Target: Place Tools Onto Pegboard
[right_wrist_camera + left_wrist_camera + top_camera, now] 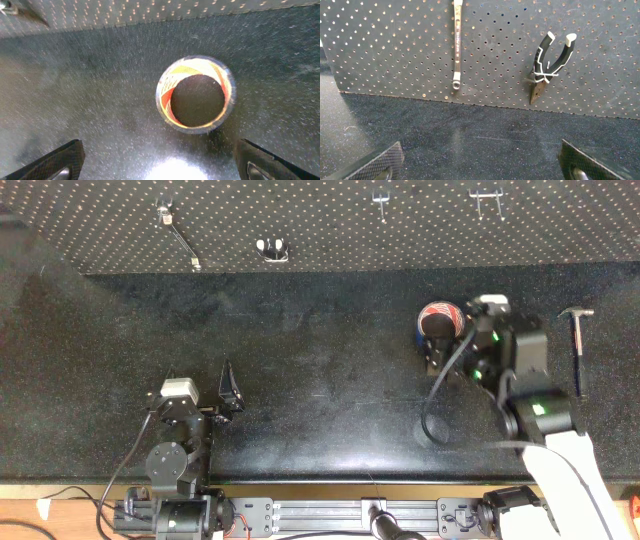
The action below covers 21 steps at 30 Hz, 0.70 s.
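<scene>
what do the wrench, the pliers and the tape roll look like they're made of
The wrench looks like bare polished metal, probably steel: it is silvery and glints along its shaft. The pliers have a dull metal nose and handles sleeved in matte black and white, likely rubber or plastic. The tape roll seems to be blue glossy film on a printed core, perhaps cardboard.

Bright even light; glare patch on black mat point(175, 167); pliers point(538, 86) cast soft shadow on pegboard point(395, 45).
</scene>
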Tool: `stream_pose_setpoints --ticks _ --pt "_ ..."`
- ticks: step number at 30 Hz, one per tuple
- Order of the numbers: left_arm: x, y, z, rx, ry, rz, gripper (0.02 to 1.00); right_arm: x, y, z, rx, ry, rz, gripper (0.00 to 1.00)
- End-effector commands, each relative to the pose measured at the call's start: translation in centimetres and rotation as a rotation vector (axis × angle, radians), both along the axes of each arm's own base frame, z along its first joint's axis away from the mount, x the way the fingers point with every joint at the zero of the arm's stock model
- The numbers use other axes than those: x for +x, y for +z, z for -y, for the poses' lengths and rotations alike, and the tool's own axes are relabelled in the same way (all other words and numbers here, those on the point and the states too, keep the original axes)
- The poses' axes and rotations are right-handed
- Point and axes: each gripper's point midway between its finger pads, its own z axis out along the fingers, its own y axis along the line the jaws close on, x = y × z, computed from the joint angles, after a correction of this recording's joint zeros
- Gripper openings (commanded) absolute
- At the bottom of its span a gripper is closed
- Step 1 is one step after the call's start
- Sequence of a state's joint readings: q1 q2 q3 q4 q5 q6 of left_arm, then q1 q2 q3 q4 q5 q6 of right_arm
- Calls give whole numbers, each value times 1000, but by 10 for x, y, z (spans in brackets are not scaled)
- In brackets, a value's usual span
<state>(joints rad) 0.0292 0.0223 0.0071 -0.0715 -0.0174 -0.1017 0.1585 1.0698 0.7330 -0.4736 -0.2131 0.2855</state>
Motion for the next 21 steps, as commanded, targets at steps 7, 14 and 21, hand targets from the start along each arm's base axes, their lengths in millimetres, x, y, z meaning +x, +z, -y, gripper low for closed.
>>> stream_pose_setpoints --ticks 7,14,21 --pt "0 -2 3 11 -17 -7 996 42 -57 -20 -182 82 -295 976" --pt "0 -2 3 12 -17 -7 996 53 -86 -16 -271 106 -357 945" --pt "0 -2 3 12 -17 -7 996 61 -90 -26 -316 150 -313 77"
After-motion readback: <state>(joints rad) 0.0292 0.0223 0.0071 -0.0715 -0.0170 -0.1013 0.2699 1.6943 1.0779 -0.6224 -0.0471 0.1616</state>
